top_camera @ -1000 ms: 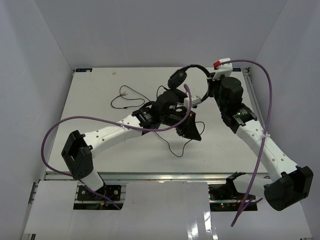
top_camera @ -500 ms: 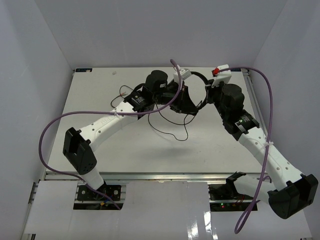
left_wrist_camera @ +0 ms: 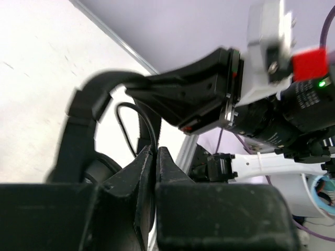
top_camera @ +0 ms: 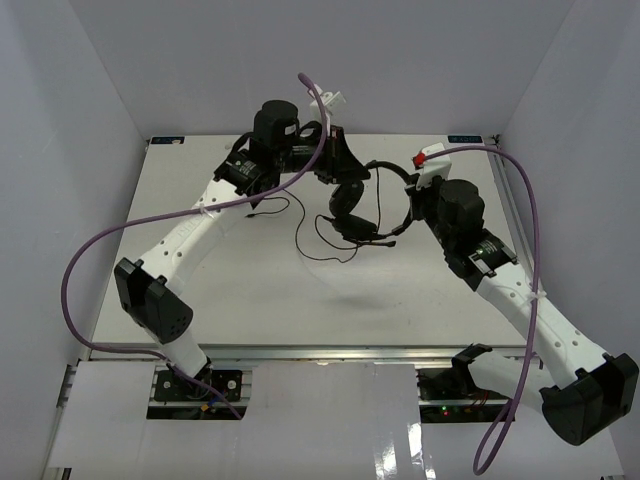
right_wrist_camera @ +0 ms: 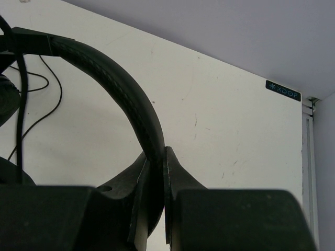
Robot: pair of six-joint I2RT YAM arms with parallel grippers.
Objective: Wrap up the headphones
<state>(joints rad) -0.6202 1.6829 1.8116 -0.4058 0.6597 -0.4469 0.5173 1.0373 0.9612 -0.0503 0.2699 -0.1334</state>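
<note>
Headphones [top_camera: 350,205] held above worktop [top_camera: 250,285]: right fingers [right_wrist_camera: 170,163] closed tight on headband [right_wrist_camera: 125,97]; left fingers [left_wrist_camera: 164,160] nipped nearly shut on thin cord [left_wrist_camera: 120,119], at far-left side of headphones.

Looking at a robotics lab test cell: being boxed in by plain white walls [top_camera: 70,120], standing two white robot arms [top_camera: 190,235] over a white table [top_camera: 250,290], trailing purple cables [top_camera: 66,290], bolting onto an aluminium rail [top_camera: 330,352].

Dark XDOF sticker [right_wrist_camera: 282,89], far table [right_wrist_camera: 220,130] corner
</note>
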